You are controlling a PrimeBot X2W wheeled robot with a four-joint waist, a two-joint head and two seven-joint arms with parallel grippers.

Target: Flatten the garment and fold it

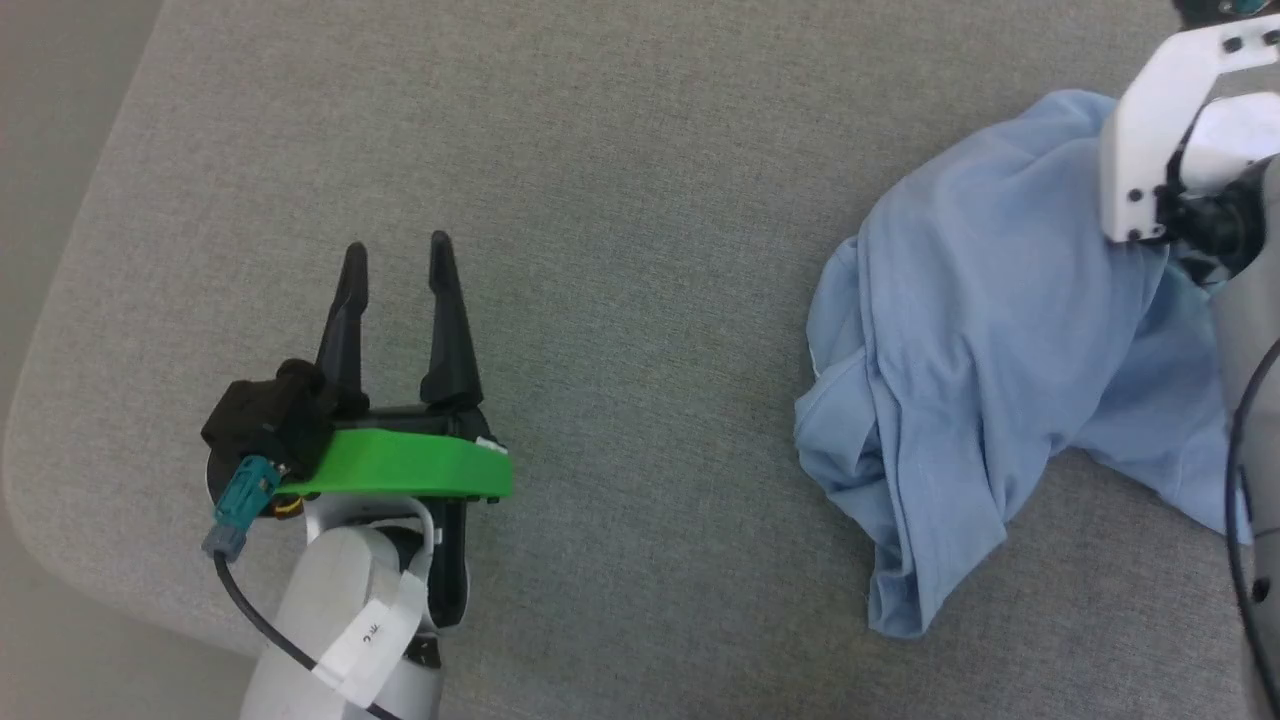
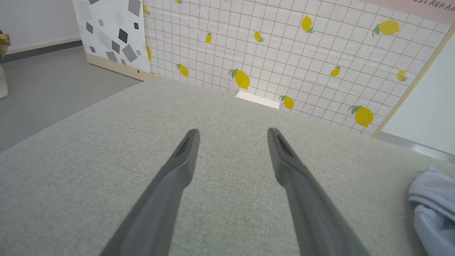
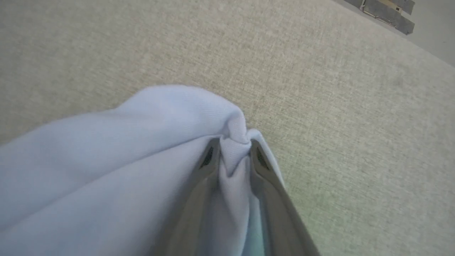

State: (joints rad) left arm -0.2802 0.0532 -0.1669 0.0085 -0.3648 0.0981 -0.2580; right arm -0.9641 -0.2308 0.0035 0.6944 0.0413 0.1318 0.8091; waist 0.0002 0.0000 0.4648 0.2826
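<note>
Right jaws pinch a fold of the T-shirt (image 3: 124,149), likely to pull it flat.
Left jaws hover wide open, empty.

My left gripper (image 1: 398,250) hangs low on my left, its two dark fingers spread wide and pointing forward above my pale forearm (image 1: 340,620). My right gripper (image 3: 233,145) pinches a fold of the garment (image 3: 124,142) between its fingertips.

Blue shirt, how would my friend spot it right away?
Look at the big grey cushioned surface. On its right side lies the crumpled light blue shirt, pinched by the right hand. Unlike the hard black-and-green left hand, it is soft and wrinkled.
</note>
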